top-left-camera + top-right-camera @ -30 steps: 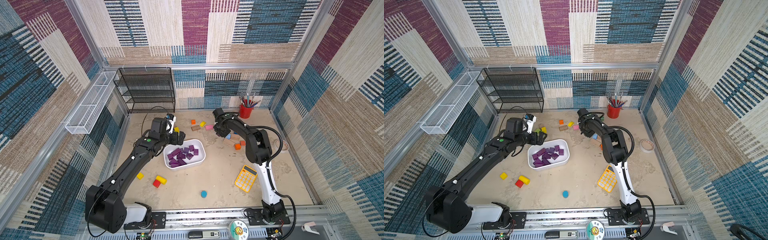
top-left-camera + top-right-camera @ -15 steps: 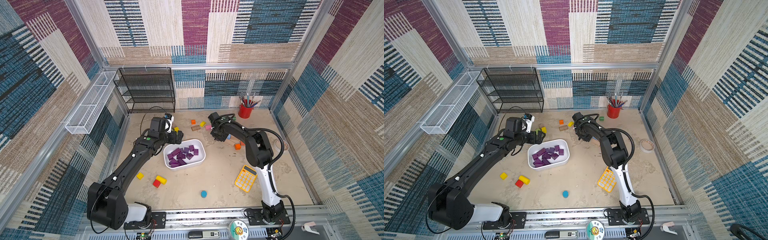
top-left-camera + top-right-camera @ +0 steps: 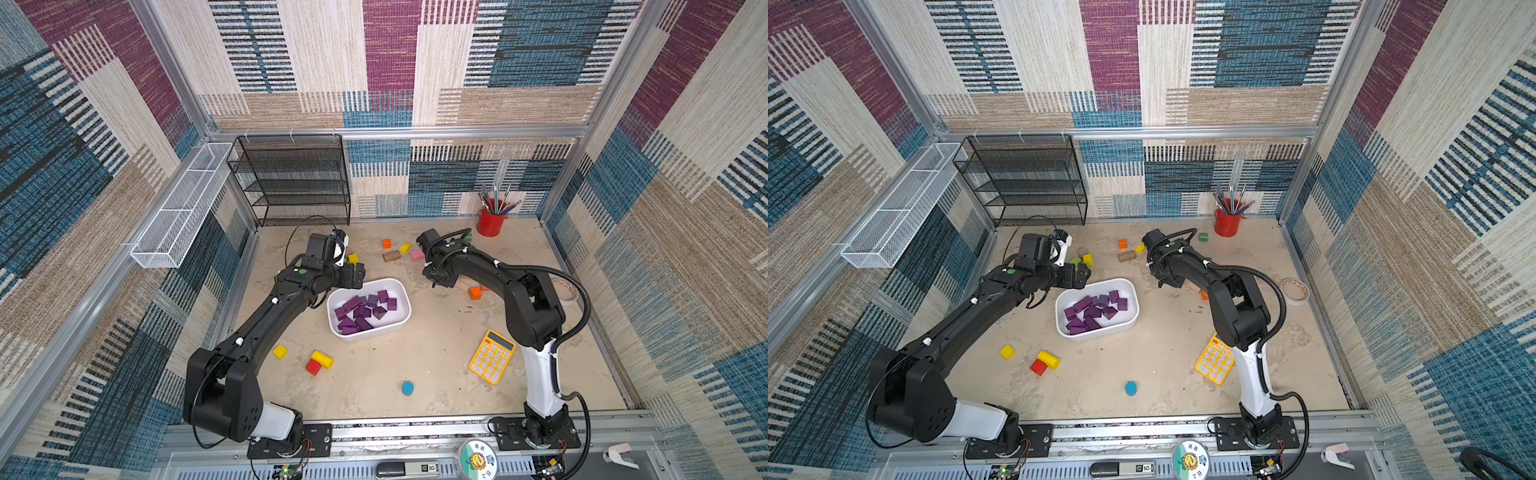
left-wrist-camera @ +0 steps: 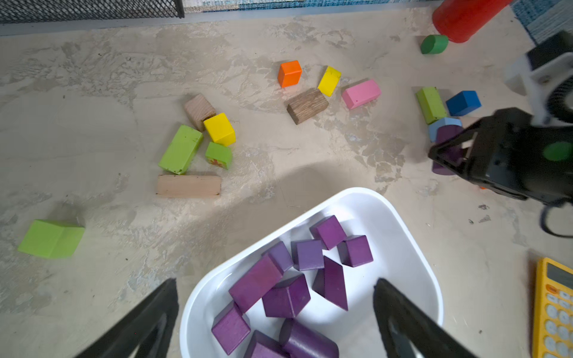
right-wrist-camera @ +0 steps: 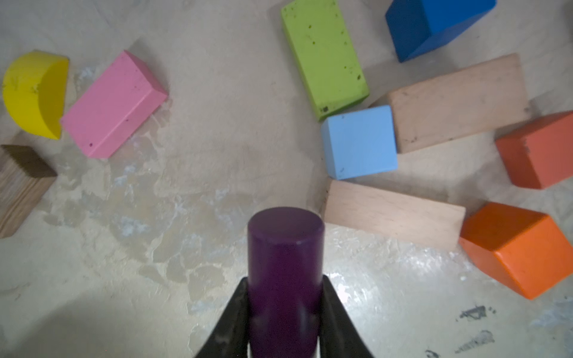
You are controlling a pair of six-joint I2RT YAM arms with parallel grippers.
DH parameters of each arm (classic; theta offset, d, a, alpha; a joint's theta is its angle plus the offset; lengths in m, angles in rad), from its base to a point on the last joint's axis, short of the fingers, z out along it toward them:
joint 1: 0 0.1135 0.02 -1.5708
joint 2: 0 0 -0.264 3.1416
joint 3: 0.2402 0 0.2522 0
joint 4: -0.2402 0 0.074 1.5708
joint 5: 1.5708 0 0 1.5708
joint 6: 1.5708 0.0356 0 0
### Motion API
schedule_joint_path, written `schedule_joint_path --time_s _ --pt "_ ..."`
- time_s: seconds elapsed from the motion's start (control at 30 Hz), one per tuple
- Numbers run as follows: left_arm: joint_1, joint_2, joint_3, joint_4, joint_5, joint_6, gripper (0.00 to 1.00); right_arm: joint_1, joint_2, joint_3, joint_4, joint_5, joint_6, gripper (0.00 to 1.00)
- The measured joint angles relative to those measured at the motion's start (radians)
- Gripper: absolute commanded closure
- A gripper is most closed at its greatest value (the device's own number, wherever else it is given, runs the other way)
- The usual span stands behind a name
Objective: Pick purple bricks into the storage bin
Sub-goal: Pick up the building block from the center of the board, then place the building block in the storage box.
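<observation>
**Item 1.** Matte dark purple bricks (image 3: 365, 309), cubes, bars and wedges, about a dozen. They lie heaped inside the white glossy shallow storage bin (image 3: 403, 316), which sits mid-worktop in both top views.

**Item 2.** Matte dark purple cylinder (image 5: 285, 248). It is outside the bin and clamped by its sides in the right end effector (image 5: 285, 296), whose fingers (image 5: 333, 305) are closed snugly against it. It cannot be told whether the cylinder's free end touches the worktop (image 3: 436, 365).
- Location: apart from the bin, towards the robot's right.
- Nearby: a light blue cube (image 5: 359, 142) and a plain wooden bar (image 5: 393, 214), neither touching the cylinder. A pink oblong block (image 5: 114, 105) lies farther off.

**Item 3.** Left end effector (image 4: 276, 282). Its jaws are spread wide and hold nothing. It hangs over the bin's near end, with the purple bricks visible between the fingers.

**Item 4.** Yellow plastic calculator (image 3: 492, 356), flat on the worktop, well apart from the bin.
</observation>
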Motion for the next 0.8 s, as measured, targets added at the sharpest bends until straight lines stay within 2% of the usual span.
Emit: schedule_joint_path --time_s 0.4,0.8 --pt "0.027 0.012 0.016 -0.033 -0.083 -0.003 0.01 0.089 -0.15 -0.136 0.061 -0.001 -0.018 0.69" --pt "0.13 0.011 0.016 -0.037 -0.043 -0.067 0.01 0.226 -0.199 -0.135 0.057 0.037 -0.053 0.69"
